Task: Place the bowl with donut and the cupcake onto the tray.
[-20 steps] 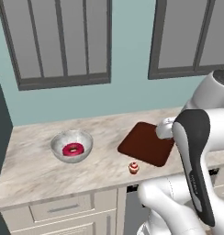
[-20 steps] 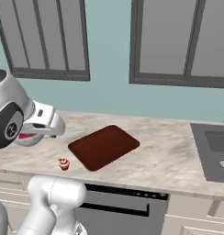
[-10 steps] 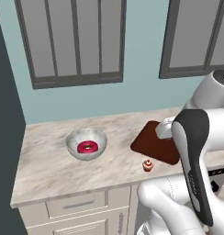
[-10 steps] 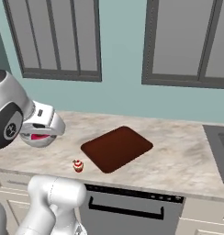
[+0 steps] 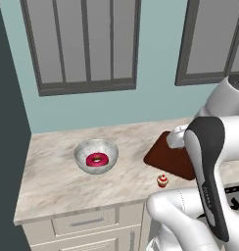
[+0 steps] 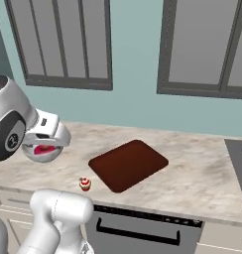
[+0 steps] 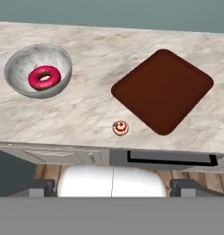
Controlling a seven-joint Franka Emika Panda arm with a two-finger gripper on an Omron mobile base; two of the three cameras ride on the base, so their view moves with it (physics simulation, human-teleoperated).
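The pale grey bowl [image 5: 85, 152] [image 7: 18, 69] stands on the marble counter with the pink-iced donut [image 5: 97, 159] [image 7: 44, 77] lying inside it. In the right base view the bowl [image 6: 49, 154] is partly hidden behind my hand. The dark reddish-brown tray [image 5: 166, 158] [image 6: 128, 164] [image 7: 163, 90] lies flat on the counter to the bowl's right, with nothing on it. The tiny red-wrapped cupcake [image 5: 162, 181] [image 6: 85, 184] [image 7: 120, 128] stands near the counter's front edge, between bowl and tray. My gripper [image 7: 112, 188] hangs high above the counter's front, open, holding nothing.
A dark basin [image 6: 239, 158] is set in the counter at the far right. Drawers [image 5: 84, 223] and a dark appliance front [image 6: 143, 229] sit under the counter. Teal wall with grey windows stands behind. A dark wall [image 5: 6, 147] bounds the counter's left end.
The whole scene has shifted rightward in both base views, so the base has moved left. Bowl, cupcake and tray keep their places on the counter. The gripper stays open.
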